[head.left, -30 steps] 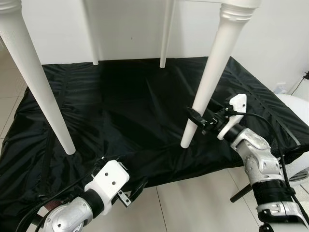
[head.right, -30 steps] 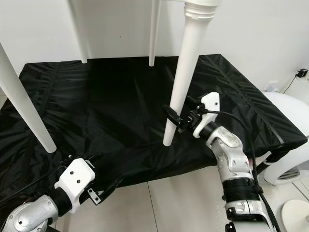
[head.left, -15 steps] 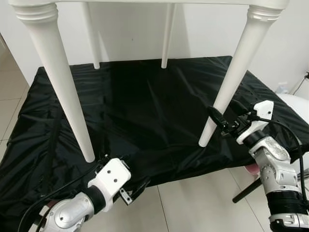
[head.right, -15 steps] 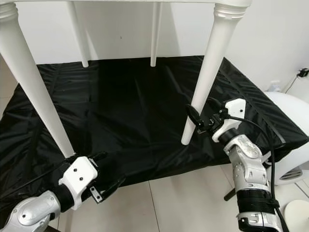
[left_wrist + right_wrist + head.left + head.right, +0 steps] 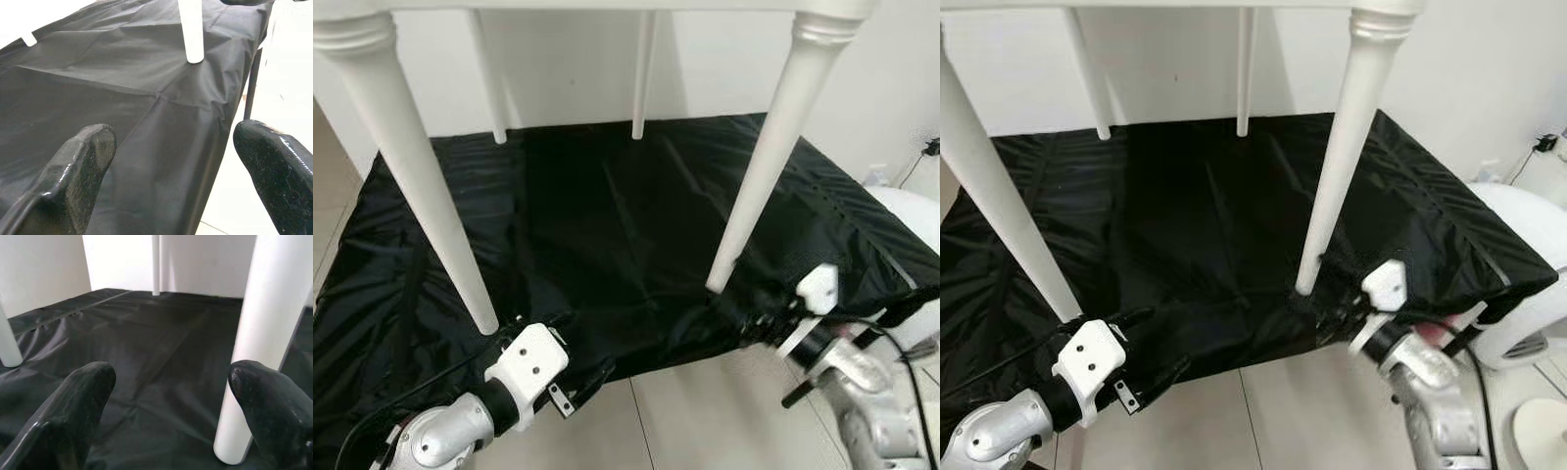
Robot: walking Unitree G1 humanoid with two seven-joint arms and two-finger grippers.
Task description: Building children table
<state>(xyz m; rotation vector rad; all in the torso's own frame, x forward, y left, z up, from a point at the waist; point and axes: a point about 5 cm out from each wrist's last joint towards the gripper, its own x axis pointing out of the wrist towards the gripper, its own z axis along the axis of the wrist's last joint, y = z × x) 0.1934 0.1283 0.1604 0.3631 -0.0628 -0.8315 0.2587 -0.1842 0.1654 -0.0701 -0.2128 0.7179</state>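
**White table standing on black-covered surface, both hands at its near edge**

Right hand (image 5: 1332, 311): blurred, at about 4 o'clock in the head views, fingers (image 5: 73, 421) spread with nothing between them; it sits just beside the foot of the near right leg (image 5: 1337, 157), at the near edge of the black cover (image 5: 607, 225). In the right wrist view this leg stands close by one finger.

Left hand (image 5: 582, 377): at about 7 o'clock, fingers (image 5: 73, 176) spread and empty, just off the cover's near edge, below the foot of the near left leg (image 5: 411, 186).

Table (image 5: 607, 4): upright, its top at 12 o'clock, all four legs resting on the cover; the two far legs (image 5: 489, 78) stand at the far edge by the white wall (image 5: 568, 59). Tiled floor (image 5: 705, 411) lies at 6 o'clock.
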